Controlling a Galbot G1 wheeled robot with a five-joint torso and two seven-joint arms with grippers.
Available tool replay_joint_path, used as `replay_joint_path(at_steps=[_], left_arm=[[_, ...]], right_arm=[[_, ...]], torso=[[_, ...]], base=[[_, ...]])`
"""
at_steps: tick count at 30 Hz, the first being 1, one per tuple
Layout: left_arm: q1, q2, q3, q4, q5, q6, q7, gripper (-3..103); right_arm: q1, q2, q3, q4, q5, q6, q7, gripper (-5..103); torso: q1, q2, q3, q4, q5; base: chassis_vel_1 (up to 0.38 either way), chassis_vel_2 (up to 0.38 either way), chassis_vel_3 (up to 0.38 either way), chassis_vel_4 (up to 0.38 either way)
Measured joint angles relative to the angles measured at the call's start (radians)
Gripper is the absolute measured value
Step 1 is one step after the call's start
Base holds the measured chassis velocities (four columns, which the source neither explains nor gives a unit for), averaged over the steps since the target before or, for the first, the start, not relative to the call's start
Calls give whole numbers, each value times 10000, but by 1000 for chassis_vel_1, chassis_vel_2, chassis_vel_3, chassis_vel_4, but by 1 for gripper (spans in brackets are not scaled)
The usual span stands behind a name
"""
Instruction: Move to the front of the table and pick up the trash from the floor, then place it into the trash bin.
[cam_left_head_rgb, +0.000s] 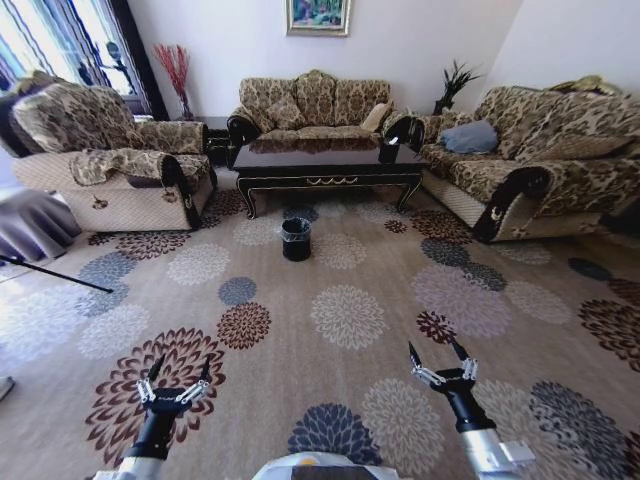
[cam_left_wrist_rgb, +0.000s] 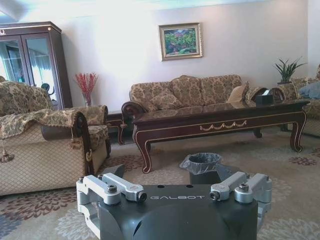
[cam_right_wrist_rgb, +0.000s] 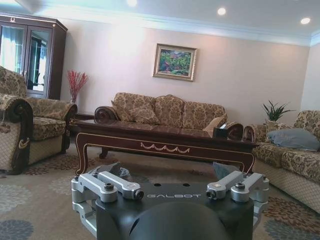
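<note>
Floral carpet (cam_left_head_rgb: 350, 320) spreads between three patterned sofas. Trash bin (cam_left_head_rgb: 296, 239) stands just before the coffee table (cam_left_head_rgb: 330, 160). Left gripper (cam_left_head_rgb: 177, 380) and right gripper (cam_left_head_rgb: 437, 358) hover low, jaws released.

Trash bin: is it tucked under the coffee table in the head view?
No. The trash bin stands on the flowered carpet in front of the coffee table, clear of its front rail.

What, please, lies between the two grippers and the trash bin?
In the head view, only bare flower-patterned carpet lies between the left gripper, the right gripper and the trash bin.
</note>
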Motion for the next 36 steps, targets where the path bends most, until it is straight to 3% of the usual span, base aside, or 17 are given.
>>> replay_joint_path(at_steps=[36], left_arm=[[0,0,0,0,0,0,0,100]], right_arm=[[0,0,0,0,0,0,0,100]], torso=[[608,1510,900,0,0]], base=[[0,0,0,0]])
